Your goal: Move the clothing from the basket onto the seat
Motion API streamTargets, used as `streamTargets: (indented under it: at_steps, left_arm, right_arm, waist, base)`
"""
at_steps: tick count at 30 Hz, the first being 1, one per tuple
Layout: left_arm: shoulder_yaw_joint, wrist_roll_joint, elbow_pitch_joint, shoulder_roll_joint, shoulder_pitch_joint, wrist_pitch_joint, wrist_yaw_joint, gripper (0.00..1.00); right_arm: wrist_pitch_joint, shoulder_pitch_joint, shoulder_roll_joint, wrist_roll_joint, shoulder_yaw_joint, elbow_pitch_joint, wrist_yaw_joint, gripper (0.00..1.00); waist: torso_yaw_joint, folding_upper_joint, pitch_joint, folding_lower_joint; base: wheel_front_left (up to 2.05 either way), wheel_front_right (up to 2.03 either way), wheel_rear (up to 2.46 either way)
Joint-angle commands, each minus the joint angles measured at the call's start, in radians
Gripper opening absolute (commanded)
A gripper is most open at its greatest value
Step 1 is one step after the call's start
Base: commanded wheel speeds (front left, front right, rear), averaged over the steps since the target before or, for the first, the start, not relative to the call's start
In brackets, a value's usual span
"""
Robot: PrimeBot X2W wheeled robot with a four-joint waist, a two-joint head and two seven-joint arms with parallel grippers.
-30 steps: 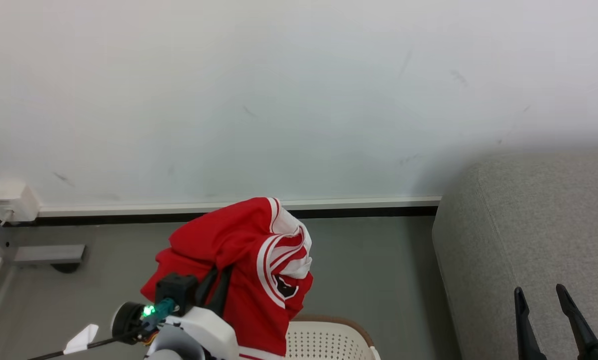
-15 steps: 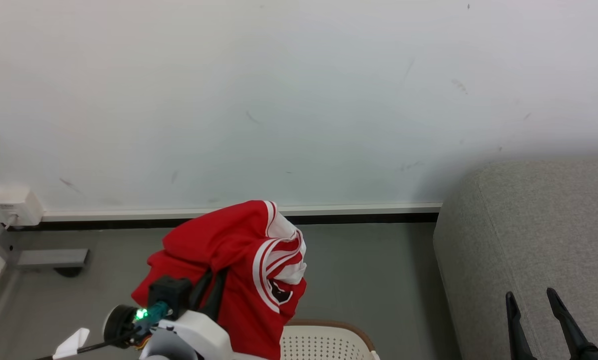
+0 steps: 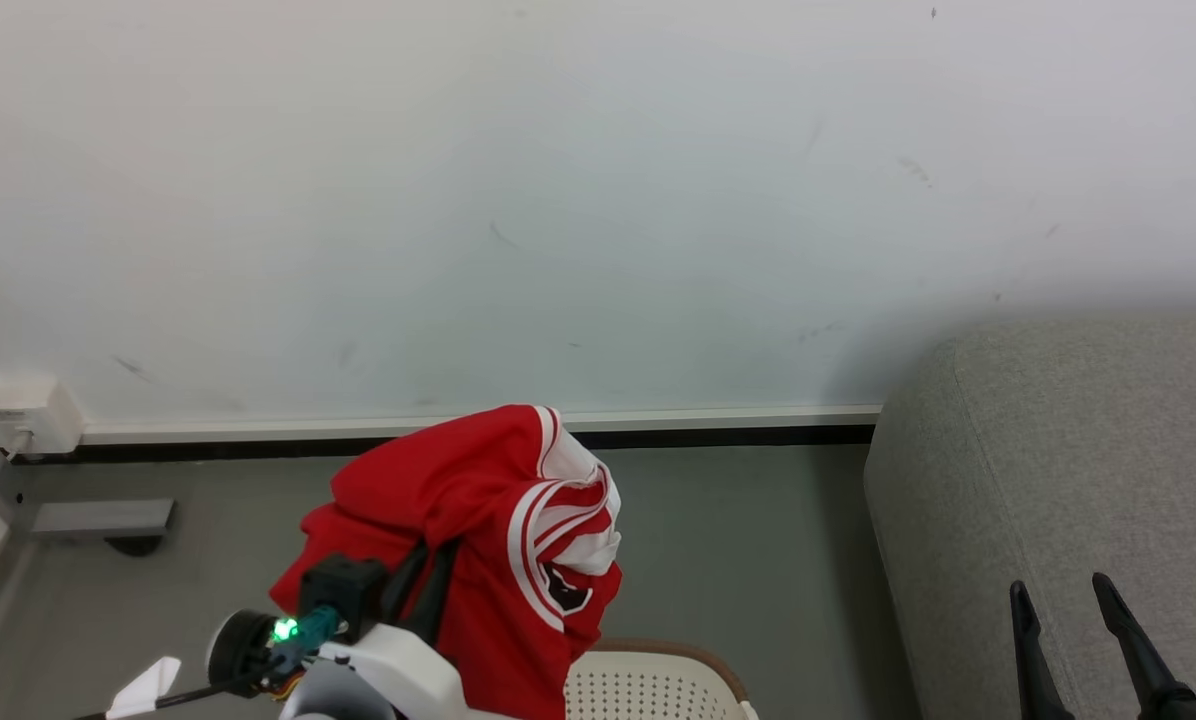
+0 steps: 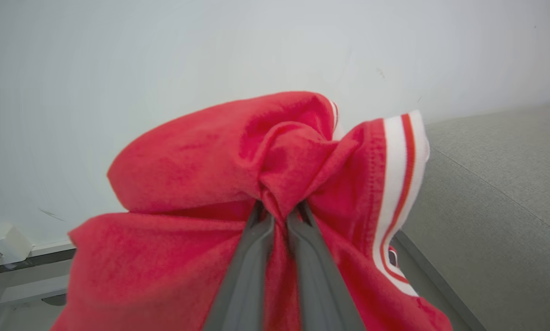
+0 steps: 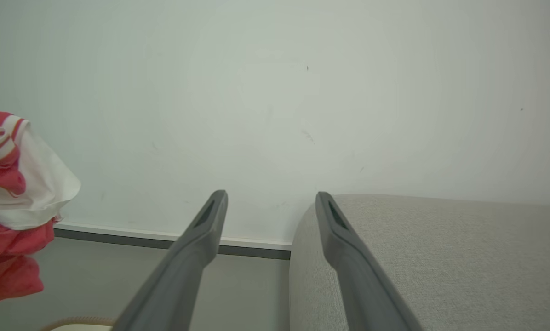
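Left gripper [image 4: 279, 210]: I have it clenched on a pinched fold of the bright red soft fabric garment. My two long dark fingers [image 4: 249, 266] are pressed close, with only cloth between them.

Clothing [image 3: 458, 490]: the red garment with white panels and red-and-white striped trim hangs bunched over and around my left gripper [image 3: 428, 560], lifted off the floor. The red cloth falls on both sides of my fingers. The striped trim, a white panel and a small black label are on its right side.

Basket [image 3: 658, 680]: the oval cream-white perforated plastic basket with a brown woven-look rim sits at the bottom edge of the head view, just under the hanging garment. The cloth's lower end covers the basket's left part, and I cannot tell whether they touch.

Seat [image 3: 1078, 450]: the large light grey coarse-woven sofa stands to my right, well apart from the garment, with bare grey floor [image 3: 748, 540] between them.

Right gripper [image 3: 1058, 595]: released, with its fingers spread wide and nothing between them. It is raised in front of the sofa's rounded end.

Background: a pale wall [image 3: 598, 200] with a white skirting strip.
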Motion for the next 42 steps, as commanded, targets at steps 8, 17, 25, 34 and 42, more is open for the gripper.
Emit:
streamTargets:
  at_steps: [8, 17, 25, 34, 42]
  left_arm:
    - [-0.024, 0.001, -0.025, 0.023, -0.002, 0.015, -0.018, 0.0]
    - [-0.069, 0.014, -0.055, 0.027, -0.012, 0.048, -0.048, 0.0]
    - [-0.153, 0.042, -0.062, 0.0, -0.041, 0.083, -0.096, 0.0]
    - [-0.226, 0.067, -0.04, -0.033, -0.078, 0.091, -0.132, 0.0]
    - [-0.268, 0.086, -0.022, -0.055, -0.105, 0.086, -0.148, 0.0]
  right_arm:
    - [0.0, -0.047, -0.047, 0.008, 0.047, -0.037, -0.002, 1.0]
    - [0.001, -0.109, -0.135, 0.055, 0.189, -0.078, -0.002, 1.0]
    - [0.011, -0.214, -0.255, 0.178, 0.462, -0.079, -0.002, 1.0]
    - [0.113, -0.365, -0.38, 0.339, 0.745, -0.092, -0.002, 1.0]
    - [0.16, -0.452, -0.405, 0.417, 0.879, -0.067, -0.002, 1.0]
  waist:
    - [-0.003, -0.0001, -0.005, 0.0]
    - [-0.012, -0.0001, -0.013, 0.0]
    - [-0.014, -0.0001, -0.015, 0.0]
    - [-0.013, -0.0001, -0.011, 0.0]
    - [-0.004, -0.0001, -0.006, 0.0]
  base:
    - [0.0, 0.0, 0.0]
    - [0.0, 0.0, 0.0]
    - [0.0, 0.0, 0.0]
    - [0.0, 0.0, 0.0]
    - [0.0, 0.0, 0.0]
